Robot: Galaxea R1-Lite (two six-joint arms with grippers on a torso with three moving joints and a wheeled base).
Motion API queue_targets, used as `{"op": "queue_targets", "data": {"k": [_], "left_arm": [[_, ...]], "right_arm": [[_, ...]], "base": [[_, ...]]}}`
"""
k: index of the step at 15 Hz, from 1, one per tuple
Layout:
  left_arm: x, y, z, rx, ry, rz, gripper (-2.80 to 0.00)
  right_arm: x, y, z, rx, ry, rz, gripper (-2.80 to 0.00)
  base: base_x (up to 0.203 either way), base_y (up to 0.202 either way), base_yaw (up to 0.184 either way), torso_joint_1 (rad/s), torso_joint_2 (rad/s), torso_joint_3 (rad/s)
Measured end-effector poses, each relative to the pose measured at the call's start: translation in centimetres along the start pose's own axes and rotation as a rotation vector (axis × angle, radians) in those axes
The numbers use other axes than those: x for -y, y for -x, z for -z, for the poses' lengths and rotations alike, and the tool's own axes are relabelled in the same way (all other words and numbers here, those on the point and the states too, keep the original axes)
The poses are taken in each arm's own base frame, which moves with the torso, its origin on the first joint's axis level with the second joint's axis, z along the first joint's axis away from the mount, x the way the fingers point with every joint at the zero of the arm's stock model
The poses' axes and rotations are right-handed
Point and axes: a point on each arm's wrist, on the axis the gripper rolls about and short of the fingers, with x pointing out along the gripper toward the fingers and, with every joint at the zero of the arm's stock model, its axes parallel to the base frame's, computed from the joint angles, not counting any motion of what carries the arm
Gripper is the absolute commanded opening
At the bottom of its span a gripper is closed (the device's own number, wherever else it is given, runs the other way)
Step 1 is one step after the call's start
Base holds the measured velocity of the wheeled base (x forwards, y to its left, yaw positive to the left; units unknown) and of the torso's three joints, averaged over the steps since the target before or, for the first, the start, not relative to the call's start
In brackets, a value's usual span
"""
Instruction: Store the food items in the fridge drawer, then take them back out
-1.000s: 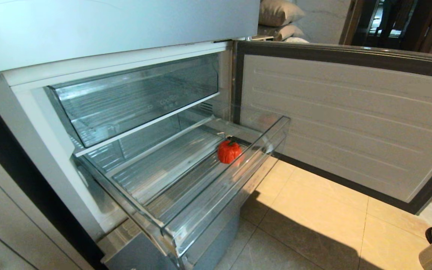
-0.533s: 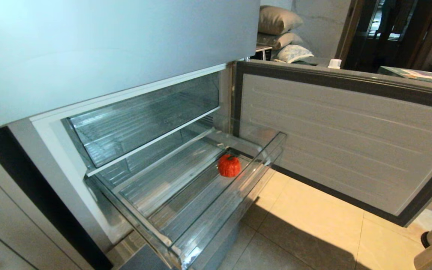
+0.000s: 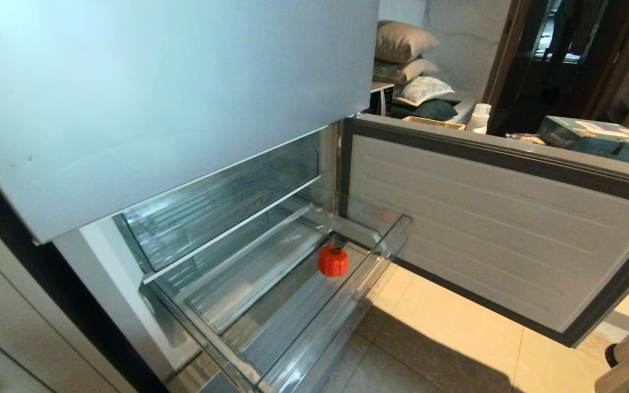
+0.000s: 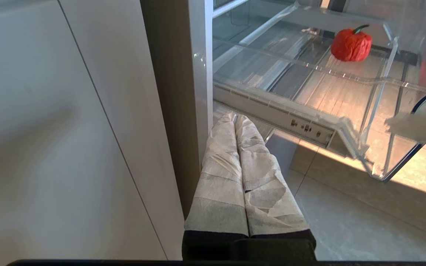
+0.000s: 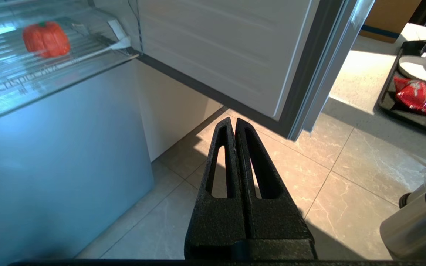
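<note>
Left gripper [image 4: 235, 120] low centre of frame, its two pale wrapped fingers [image 4: 222, 173] pressed together, nothing between them, hanging over tiled floor [image 4: 364, 221]. Upper right: clear fridge drawer [image 4: 375, 147] pulled out, red pepper [image 4: 350, 45] sitting on its ribbed bottom, green stem up. Pale cabinet panel [image 4: 68, 129] fills the left. A blue streak at the drawer's right corner, possibly a reflection.

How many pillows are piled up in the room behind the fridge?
4: a tan pillow on top, a second pillow under it, then a patterned pillow, and a dark green pillow lowest. More may be hidden behind the fridge.
</note>
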Motion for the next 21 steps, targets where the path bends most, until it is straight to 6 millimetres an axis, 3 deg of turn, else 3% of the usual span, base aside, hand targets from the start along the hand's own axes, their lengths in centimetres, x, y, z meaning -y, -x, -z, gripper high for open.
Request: {"op": "queue_targets", "data": {"k": [10, 21], "left_arm": [[0.0, 0.0, 0.0, 0.0, 0.0, 0.0, -2.8], [0.0, 0.0, 0.0, 0.0, 0.0, 0.0, -2.8]], "right_arm": [[0.0, 0.0, 0.0, 0.0, -0.012, 0.0, -2.8], [0.0, 0.0, 0.0, -0.001, -0.012, 0.002, -2.8]], "base": [[0.001, -0.002, 0.007, 0.004, 0.0, -0.001], [0.0, -0.008, 0.171, 0.003, 0.0, 0.004]]}}
